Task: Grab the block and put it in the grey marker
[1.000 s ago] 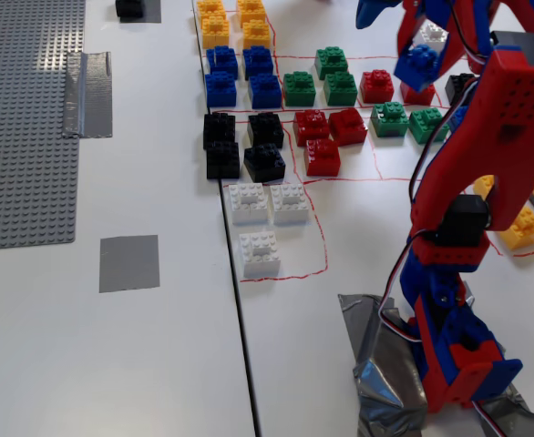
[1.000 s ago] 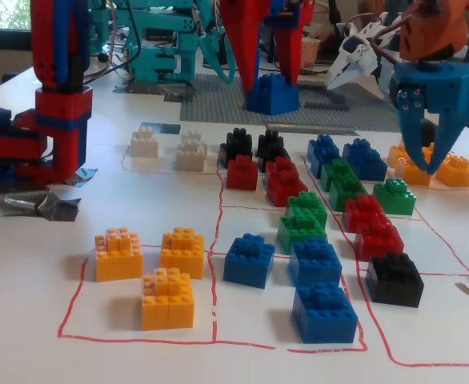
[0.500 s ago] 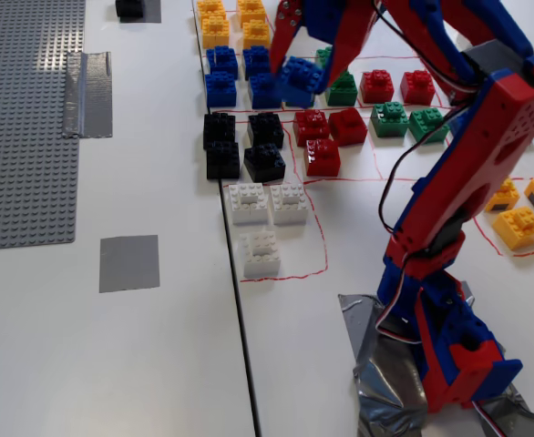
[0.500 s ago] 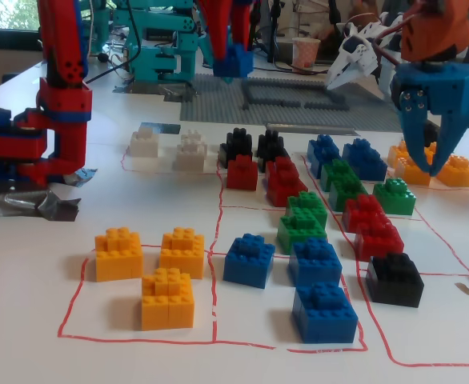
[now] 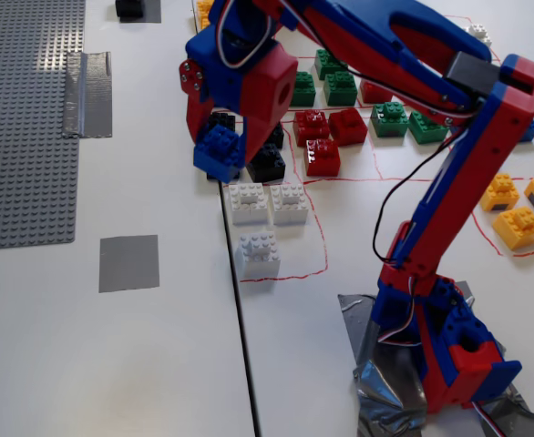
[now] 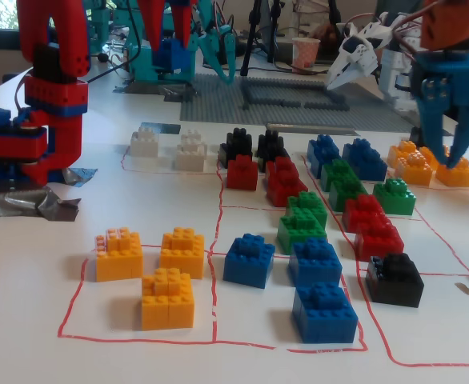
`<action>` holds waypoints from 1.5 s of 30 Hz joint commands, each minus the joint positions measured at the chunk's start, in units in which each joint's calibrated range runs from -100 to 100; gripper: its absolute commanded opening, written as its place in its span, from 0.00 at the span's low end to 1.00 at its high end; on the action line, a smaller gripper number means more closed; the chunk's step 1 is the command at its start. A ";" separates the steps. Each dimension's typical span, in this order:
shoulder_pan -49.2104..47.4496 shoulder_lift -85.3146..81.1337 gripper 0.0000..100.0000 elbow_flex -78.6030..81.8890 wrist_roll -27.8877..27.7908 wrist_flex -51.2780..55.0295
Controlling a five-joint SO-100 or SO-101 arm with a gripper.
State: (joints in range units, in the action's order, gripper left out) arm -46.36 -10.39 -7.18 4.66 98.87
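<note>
My gripper (image 5: 220, 157) is shut on a blue block (image 5: 217, 150) and holds it in the air above the black blocks (image 5: 265, 162), at the left edge of the block field. In the other fixed view the blue block (image 6: 170, 54) hangs between the red fingers (image 6: 154, 24) near the top, and the gripper (image 6: 172, 64) is well above the table. The grey marker (image 5: 128, 263) is a flat grey square on the white table, down and to the left of the gripper, with nothing on it. It also shows as a dark patch, the grey marker (image 6: 158, 128), behind the white blocks.
Sorted blocks fill red-outlined cells: white blocks (image 5: 267, 202), red (image 5: 322, 157), green (image 5: 390, 118), orange (image 5: 518, 228), blue (image 6: 324, 312). A grey baseplate (image 5: 25, 127) lies at the left. Another arm's blue gripper (image 6: 450, 104) hangs at the right. My arm's base (image 5: 454, 355) stands on foil tape.
My arm has swung left across the block field with the blue block in its gripper, from the far right to above the black blocks. The other arm's gripper shifted slightly right.
</note>
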 commanded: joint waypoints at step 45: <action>-10.26 30.85 0.00 -20.35 19.58 -17.20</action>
State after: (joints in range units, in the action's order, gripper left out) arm -55.65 22.49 -21.89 23.91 82.28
